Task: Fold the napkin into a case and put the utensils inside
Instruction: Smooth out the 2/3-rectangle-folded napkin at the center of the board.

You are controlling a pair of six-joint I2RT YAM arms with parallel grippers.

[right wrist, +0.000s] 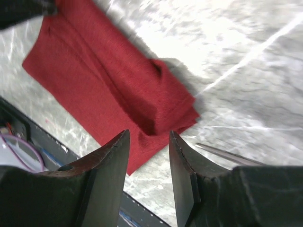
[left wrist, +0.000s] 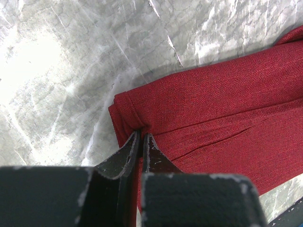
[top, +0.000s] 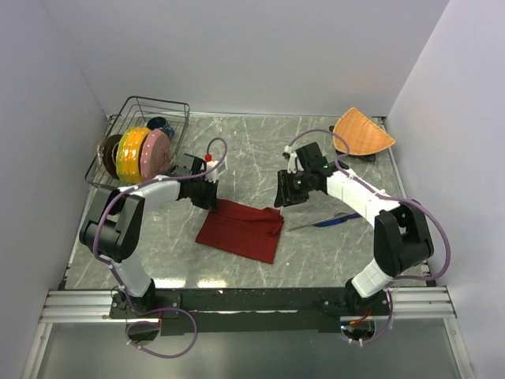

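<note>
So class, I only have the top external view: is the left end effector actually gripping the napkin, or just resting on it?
Observer: Gripping; in the left wrist view the left end effector is shut on the napkin at its folded corner.
Operator: And the right one?
Observer: The right end effector is open with nothing between its jaws, over the cloth.
Operator: Is the cloth flat there?
Observer: No, the right wrist view shows a raised fold near that corner.

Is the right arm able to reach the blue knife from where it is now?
Probably yes. The right gripper is open and empty, and the knife lies uncovered close beside it, just right of the napkin, with nothing in between.
</note>
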